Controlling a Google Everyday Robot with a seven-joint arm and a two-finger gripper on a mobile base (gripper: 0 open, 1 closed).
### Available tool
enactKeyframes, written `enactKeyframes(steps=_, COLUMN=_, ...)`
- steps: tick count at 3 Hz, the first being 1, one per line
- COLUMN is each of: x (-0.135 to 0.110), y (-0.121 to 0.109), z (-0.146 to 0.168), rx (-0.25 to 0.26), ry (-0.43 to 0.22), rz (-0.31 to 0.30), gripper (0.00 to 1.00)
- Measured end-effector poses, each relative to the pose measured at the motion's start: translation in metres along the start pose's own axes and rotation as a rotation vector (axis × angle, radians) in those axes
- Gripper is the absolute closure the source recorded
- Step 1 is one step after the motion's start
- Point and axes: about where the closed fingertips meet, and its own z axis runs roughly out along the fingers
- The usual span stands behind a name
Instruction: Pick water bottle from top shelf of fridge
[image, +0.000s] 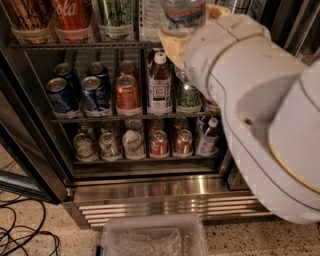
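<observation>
The water bottle (184, 15) is clear, with a red and dark-blue label; its cap is cut off at the top edge of the view. It hangs just in front of the top shelf (75, 45) of the fridge (165, 192). My gripper (194, 29) is shut on the bottle, with tan fingers (171, 44) wrapping its lower part. My big white arm (260, 115) fills the right side and hides the fridge's right part.
The top shelf holds a cola can (72, 17), a green can (115, 17) and another ribbed clear bottle (149, 20). Lower racks hold cans and a brown tea bottle (159, 85). A clear bin (155, 237) and cables (22, 235) lie on the floor.
</observation>
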Motion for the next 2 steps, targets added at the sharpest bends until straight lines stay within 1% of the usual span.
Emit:
enactKeyframes(steps=1, x=0.051, y=0.005, z=-0.021, rx=-0.126, ry=-0.032, rz=0.120, gripper=1.00)
enactKeyframes(steps=2, x=0.083, y=0.022, z=-0.052, rx=-0.240, ry=-0.064, rz=0.205, gripper=1.00)
